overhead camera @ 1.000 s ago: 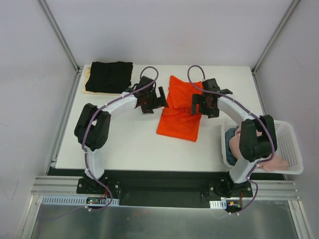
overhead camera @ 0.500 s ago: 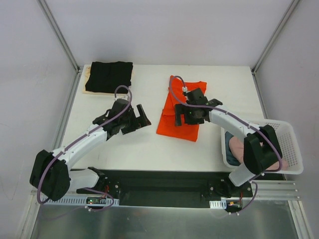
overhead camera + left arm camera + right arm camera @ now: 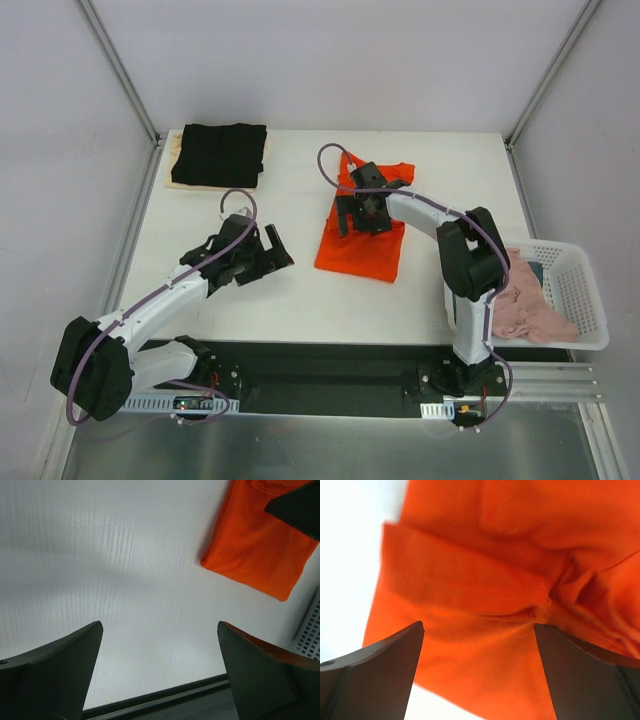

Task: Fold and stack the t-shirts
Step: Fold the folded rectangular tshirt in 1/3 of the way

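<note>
**A:** How do the jaws stand?

**B:** Both pairs are spread wide, holding nothing. The right gripper [image 3: 479,625] hangs just over the orange-red t-shirt [image 3: 365,250] at mid-table. The left gripper [image 3: 160,630] is over bare table [image 3: 300,295] beside it.

**A:** Other shirts?

**B:** A folded black t-shirt [image 3: 220,153] lies at the far left corner. A pink one [image 3: 525,310] spills from the white basket [image 3: 575,285].

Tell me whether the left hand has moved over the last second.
Yes. The left hand has pulled back toward the near edge of the table, farther from the black shirt.
</note>
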Controlling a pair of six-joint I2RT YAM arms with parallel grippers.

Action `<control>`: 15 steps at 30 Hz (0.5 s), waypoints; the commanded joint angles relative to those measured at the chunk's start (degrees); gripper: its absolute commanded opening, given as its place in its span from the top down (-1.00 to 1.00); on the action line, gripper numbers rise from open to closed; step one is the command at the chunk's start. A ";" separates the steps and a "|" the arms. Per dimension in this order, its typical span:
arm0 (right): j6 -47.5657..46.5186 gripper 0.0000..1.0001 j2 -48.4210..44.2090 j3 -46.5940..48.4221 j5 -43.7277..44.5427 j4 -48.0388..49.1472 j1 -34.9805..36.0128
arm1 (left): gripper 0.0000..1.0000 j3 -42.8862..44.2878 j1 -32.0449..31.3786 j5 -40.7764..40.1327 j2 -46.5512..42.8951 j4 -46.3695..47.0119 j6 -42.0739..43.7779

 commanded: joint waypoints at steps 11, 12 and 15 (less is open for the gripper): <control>5.50 -0.93 7.51 12.46 3.15 9.60 -8.06 | -0.99 -0.44 -0.04 -3.08 -0.46 -0.62 0.09; 5.50 -0.93 7.77 12.81 2.71 10.56 -8.15 | -0.99 -0.44 -0.04 -3.07 0.06 -0.62 0.09; 5.93 -0.93 10.65 16.93 2.35 13.12 -9.38 | -0.99 0.08 -0.04 -2.81 1.11 -0.62 0.09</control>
